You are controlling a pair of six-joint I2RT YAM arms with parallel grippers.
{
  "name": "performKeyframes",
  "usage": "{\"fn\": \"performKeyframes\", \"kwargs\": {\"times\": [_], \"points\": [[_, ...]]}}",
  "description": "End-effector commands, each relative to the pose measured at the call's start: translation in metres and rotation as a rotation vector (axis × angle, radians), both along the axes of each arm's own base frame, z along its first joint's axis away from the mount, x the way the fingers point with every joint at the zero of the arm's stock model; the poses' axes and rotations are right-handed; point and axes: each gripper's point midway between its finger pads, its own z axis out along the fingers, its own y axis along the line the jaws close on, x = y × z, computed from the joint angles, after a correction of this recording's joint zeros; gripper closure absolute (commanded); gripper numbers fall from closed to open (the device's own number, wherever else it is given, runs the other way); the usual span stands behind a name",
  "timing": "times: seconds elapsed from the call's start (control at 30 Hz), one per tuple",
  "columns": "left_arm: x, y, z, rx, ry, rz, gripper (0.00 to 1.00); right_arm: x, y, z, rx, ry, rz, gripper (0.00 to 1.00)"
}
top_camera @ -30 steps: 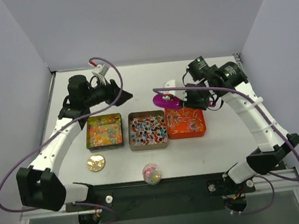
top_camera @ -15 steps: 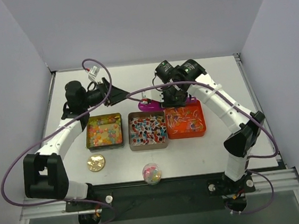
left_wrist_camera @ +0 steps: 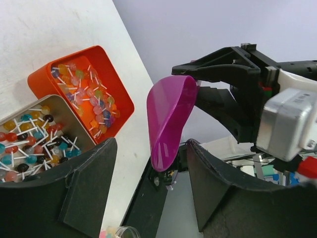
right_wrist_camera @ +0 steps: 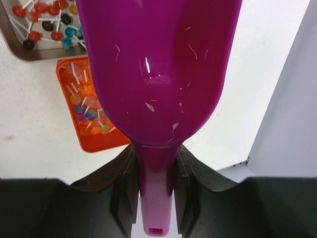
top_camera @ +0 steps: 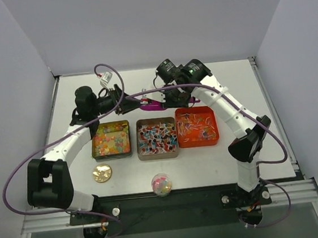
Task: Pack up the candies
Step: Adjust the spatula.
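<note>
The candies lie in three tins: round beads in the left tin [top_camera: 111, 140], stick sweets in the middle tin [top_camera: 157, 138] and in the orange tin [top_camera: 197, 126]. A small jar [top_camera: 162, 184] at the front holds a few candies. My right gripper [top_camera: 168, 100] is shut on the handle of a purple scoop [right_wrist_camera: 158, 74], held in the air behind the tins; its bowl is empty. My left gripper [left_wrist_camera: 151, 148] faces it, open, with the tip of the scoop [left_wrist_camera: 171, 119] between its fingers and a gap on both sides.
A round gold lid [top_camera: 102, 172] lies at the front left, next to the jar. White walls close off the table at the back and on both sides. The orange tin [left_wrist_camera: 84, 89] shows to the right of the scoop.
My right arm has carried the scoop left, from above the orange tin to the left gripper. The left gripper has turned towards it and now brackets the scoop's tip.
</note>
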Motion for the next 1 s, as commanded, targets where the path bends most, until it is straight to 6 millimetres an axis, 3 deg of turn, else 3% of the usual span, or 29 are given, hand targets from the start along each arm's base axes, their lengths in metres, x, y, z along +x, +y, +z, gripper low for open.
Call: {"fn": "performKeyframes", "kwargs": {"times": [0.0,0.17,0.2,0.3,0.33,0.37,0.43,0.47,0.57,0.73,0.97], "points": [[0.004,-0.004,0.002,0.015,-0.044,-0.011,0.35,0.005,0.021,0.013,0.025,-0.049,0.005,1.0],[0.004,-0.001,-0.014,0.009,0.014,-0.014,0.58,-0.006,0.04,0.027,0.099,-0.059,0.07,1.0],[0.005,-0.001,-0.013,0.005,-0.002,-0.015,0.72,-0.009,0.041,0.026,0.102,-0.052,0.079,1.0],[-0.001,-0.002,-0.015,-0.024,-0.006,-0.062,0.96,-0.022,0.04,0.033,0.144,-0.031,0.12,1.0],[-0.001,-0.002,-0.01,-0.039,-0.032,-0.071,1.0,-0.028,0.037,0.025,0.134,-0.005,0.131,1.0],[-0.003,-0.001,-0.015,-0.058,0.015,-0.086,1.0,-0.034,0.036,0.032,0.174,-0.003,0.143,1.0],[-0.002,0.0,-0.013,-0.075,-0.001,-0.094,1.0,-0.04,0.026,0.023,0.185,0.037,0.13,0.84],[-0.001,0.001,-0.014,-0.078,0.003,-0.097,1.0,-0.045,0.026,0.03,0.244,0.045,0.129,0.7],[0.001,0.0,-0.014,-0.08,0.009,-0.099,1.0,-0.045,0.012,0.029,0.308,0.056,0.096,0.57],[0.005,0.0,-0.014,-0.082,0.016,-0.092,1.0,-0.041,0.002,0.024,0.318,0.044,0.083,0.57],[0.003,0.0,-0.019,-0.072,0.043,-0.088,1.0,-0.037,0.016,0.024,0.374,0.041,0.123,0.57]]}}
